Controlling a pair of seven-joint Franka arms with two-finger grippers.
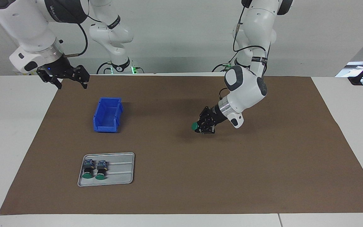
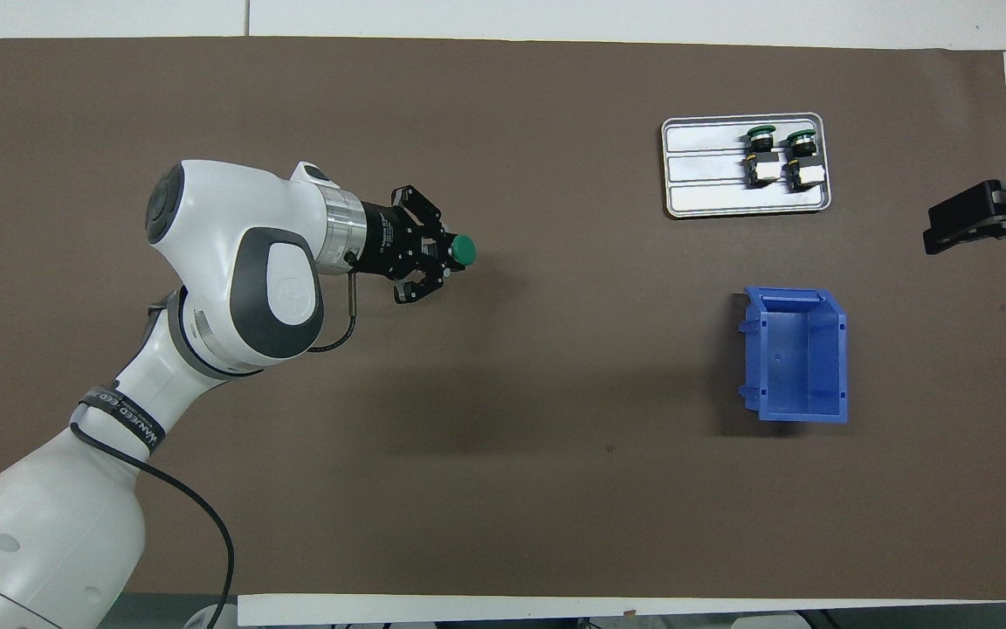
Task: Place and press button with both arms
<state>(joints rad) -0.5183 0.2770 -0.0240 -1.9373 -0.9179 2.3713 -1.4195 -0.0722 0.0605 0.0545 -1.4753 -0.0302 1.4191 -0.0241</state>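
While the left pincer [image 1: 203, 127] hangs low over the brown mat [image 1: 263, 164] near the middle of the table, it is clamped on the button [image 1: 195, 126], green cap pointing toward the right arm's end; whether the button touches the mat is hard to judge. The right pincer [image 1: 64, 77] waits with its fingers apart over the table's edge at its own end. Two twin buttons [image 1: 94, 170] lie side by side in the grey tray [image 1: 121, 170], which sits farther from the robots than the blue bin [image 1: 107, 115].
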